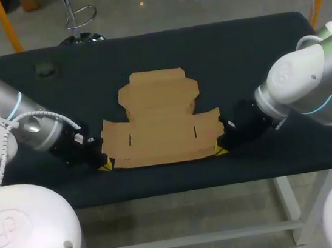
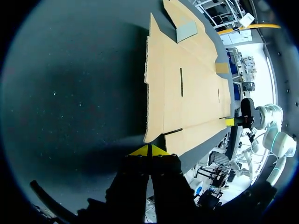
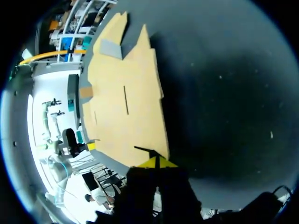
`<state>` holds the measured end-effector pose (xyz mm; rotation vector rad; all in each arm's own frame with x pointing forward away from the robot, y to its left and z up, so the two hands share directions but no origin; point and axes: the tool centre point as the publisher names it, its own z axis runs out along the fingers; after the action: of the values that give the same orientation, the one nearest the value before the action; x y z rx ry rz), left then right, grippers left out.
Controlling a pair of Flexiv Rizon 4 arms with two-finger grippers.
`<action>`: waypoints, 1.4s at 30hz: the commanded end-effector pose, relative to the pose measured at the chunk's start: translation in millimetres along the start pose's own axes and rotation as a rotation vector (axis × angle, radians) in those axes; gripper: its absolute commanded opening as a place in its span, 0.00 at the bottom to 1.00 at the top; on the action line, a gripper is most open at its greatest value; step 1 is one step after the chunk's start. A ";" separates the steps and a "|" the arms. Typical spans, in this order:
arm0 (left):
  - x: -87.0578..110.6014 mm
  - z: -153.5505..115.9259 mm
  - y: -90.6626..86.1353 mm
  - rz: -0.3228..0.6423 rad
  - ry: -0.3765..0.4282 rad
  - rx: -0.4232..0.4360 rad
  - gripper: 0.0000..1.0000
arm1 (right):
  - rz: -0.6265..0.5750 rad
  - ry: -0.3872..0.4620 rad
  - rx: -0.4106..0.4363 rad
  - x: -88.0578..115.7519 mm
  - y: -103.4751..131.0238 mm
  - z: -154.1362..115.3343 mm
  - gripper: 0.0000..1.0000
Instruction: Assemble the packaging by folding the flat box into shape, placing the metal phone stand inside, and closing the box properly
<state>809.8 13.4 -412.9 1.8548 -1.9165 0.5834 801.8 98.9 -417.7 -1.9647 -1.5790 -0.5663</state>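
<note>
A flat brown cardboard box blank [image 1: 160, 128] lies unfolded in the middle of the black table, its flaps spread out. My left gripper [image 1: 105, 164] is low at the blank's near left corner, fingers shut, with the yellow tips against the cardboard edge [image 2: 149, 150]. My right gripper [image 1: 219, 149] mirrors it at the near right corner, also shut, tips at the edge [image 3: 157, 162]. From each wrist the blank [image 2: 201, 93] [image 3: 112, 93] stretches away ahead of the fingers, with the other arm's gripper [image 2: 229, 122] [image 3: 88, 145] at the far corner. No phone stand shows in any view.
The black table [image 1: 235, 47] has bare cloth behind and to both sides of the blank. A faint round mark [image 1: 45, 69] sits at the back left. The table's front edge runs close behind both grippers.
</note>
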 end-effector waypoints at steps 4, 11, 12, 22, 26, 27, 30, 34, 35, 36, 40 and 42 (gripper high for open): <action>5.5 4.0 -4.2 0.009 -0.001 -0.018 0.00 | -0.002 0.010 0.001 -0.9 0.4 -0.4 0.00; 13.4 3.2 -1.4 0.015 -0.001 -0.025 0.00 | -0.001 0.010 -0.002 -0.8 0.6 -0.6 0.00; 14.1 2.9 -1.0 0.015 -0.001 -0.025 0.00 | -0.001 0.011 -0.002 -0.8 0.7 -0.6 0.00; 23.3 0.8 -0.3 0.031 -0.028 -0.024 0.00 | -0.009 0.014 -0.007 1.9 1.3 -1.7 0.00; 27.8 1.9 -1.2 0.044 -0.042 -0.028 0.00 | -0.014 0.015 -0.013 4.6 1.0 -1.8 0.00; 28.7 2.4 -1.4 0.046 -0.044 -0.029 0.00 | -0.015 0.015 -0.014 5.1 1.0 -1.7 0.00; 30.8 3.6 -2.1 0.052 -0.050 -0.032 0.00 | -0.017 0.018 -0.016 6.3 1.3 -1.6 0.00; 31.6 4.2 -2.5 0.056 -0.054 -0.035 0.00 | -0.015 0.022 -0.016 6.8 2.2 0.7 0.00; 31.6 4.4 -2.5 0.057 -0.054 -0.035 0.00 | -0.009 0.024 -0.014 6.2 2.7 2.3 0.00; 31.5 4.8 -2.6 0.058 -0.055 -0.036 0.00 | -0.006 0.024 -0.013 5.8 3.1 3.5 0.00; 30.5 5.8 -2.7 0.057 -0.056 -0.040 0.00 | 0.008 0.018 -0.010 4.8 4.1 7.2 0.00; 30.3 6.0 -2.6 0.057 -0.057 -0.042 0.00 | 0.011 0.017 -0.008 4.6 4.5 8.6 0.00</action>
<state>810.2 -13.7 -400.3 1.8120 -2.0066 0.5196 804.7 104.6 -417.5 -1.9706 -1.5584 -0.5869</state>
